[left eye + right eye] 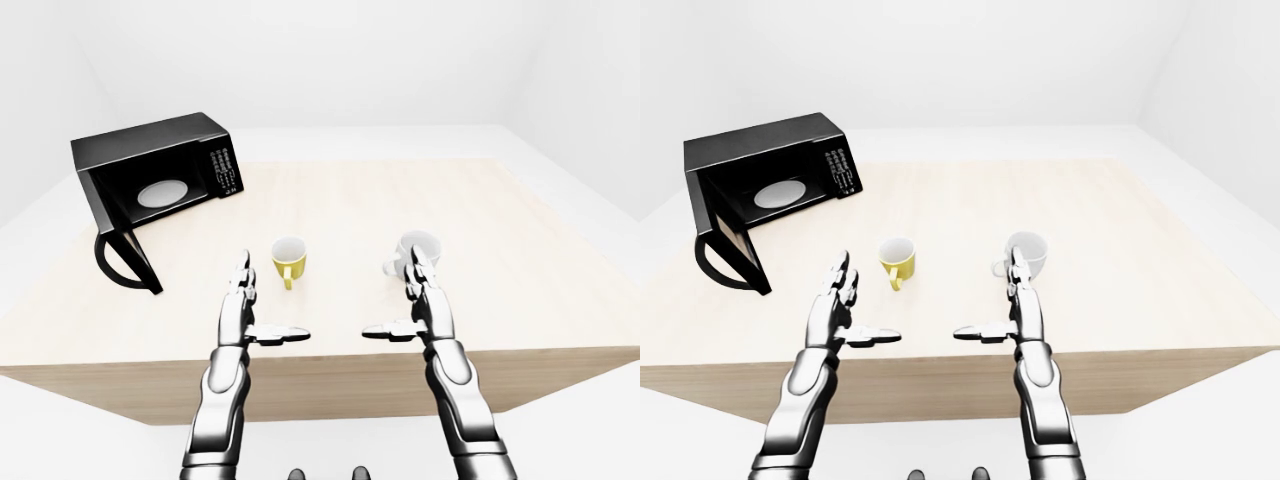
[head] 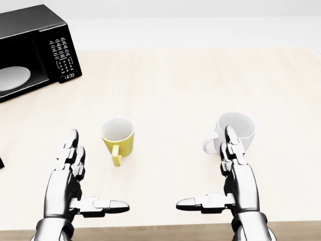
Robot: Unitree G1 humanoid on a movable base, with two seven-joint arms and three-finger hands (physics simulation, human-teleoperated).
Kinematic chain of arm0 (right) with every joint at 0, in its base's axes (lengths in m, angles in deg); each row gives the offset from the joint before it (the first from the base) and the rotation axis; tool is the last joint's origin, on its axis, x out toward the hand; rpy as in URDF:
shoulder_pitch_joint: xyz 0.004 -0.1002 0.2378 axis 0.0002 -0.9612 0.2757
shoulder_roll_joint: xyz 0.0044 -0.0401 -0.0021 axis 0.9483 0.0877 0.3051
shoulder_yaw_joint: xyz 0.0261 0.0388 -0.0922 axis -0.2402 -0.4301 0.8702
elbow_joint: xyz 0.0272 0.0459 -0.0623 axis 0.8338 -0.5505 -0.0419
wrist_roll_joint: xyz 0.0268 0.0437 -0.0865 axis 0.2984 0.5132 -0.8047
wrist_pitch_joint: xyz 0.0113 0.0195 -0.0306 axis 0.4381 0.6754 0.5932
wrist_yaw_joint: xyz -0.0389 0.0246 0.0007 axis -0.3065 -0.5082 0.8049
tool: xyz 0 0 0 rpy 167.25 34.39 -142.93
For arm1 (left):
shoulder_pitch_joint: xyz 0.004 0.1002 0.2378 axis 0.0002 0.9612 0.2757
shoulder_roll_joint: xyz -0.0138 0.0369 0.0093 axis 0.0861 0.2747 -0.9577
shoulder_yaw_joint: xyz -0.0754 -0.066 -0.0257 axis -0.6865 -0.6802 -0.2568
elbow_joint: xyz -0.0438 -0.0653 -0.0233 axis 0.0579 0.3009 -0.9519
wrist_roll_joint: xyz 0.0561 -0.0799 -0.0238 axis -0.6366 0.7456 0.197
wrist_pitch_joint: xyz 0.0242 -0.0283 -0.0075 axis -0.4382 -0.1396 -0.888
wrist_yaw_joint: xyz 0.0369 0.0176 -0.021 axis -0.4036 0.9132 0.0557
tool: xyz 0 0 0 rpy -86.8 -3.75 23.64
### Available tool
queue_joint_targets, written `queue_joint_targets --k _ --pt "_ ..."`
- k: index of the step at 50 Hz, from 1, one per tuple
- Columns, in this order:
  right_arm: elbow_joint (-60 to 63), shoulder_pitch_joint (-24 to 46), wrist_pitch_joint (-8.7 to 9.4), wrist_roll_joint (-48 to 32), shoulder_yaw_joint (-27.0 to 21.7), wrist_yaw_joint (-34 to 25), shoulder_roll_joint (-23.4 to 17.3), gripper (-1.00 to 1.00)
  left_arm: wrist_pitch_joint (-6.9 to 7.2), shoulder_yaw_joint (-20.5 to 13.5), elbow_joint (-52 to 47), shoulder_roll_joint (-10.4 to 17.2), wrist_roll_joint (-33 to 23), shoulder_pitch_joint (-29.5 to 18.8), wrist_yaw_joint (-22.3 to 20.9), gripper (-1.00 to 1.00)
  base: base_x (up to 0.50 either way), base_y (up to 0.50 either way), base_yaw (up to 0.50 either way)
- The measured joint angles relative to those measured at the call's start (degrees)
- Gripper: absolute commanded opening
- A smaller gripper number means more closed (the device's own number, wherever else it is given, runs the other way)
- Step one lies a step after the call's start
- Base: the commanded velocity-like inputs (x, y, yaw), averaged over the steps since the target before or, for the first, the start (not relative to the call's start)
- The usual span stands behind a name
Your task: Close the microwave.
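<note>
Microwave (image 1: pixel 160 175) sits at the far left corner of the pale wooden surface (image 1: pixel 480 230) in the left-eye view, its door (image 1: pixel 125 258) swung wide and jutting toward the robot, so the dark cavity and the round white turntable plate (image 1: pixel 161 193) show. The keypad panel (image 2: pixel 63 59) faces the camera in the head view. Both hands hover low over the near edge of the surface, well apart from the microwave: the left hand (image 2: pixel 70 183) and the right hand (image 2: pixel 235 175) are each spread flat, fingers straight and thumbs pointing inward at one another, gripping nothing. A yellow mug (image 2: pixel 118 137) stands between them, nearer the left hand, and a white mug (image 2: pixel 233 130) stands just beyond the right fingertips; neither matters to the job. Judging from this, closing has not begun; the left hand is the nearer one and would need to reach out to the door's outer face to push it shut.
</note>
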Motion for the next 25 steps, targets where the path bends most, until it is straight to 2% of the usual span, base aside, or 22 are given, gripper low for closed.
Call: queue_joint_targets --k 19,25 --pt "-1.8 0.4 -0.76 0.1 -0.6 -1.2 -0.4 1.0 0.66 -0.8 -0.1 0.5 0.1 0.2 -1.1 1.0 0.0 0.0 0.0" --pt "-3.1 0.8 -1.27 0.0 -0.6 -1.2 -0.4 1.0 0.31 -0.8 0.9 0.5 -0.2 -0.1 -1.1 1.0 0.0 0.0 0.0"
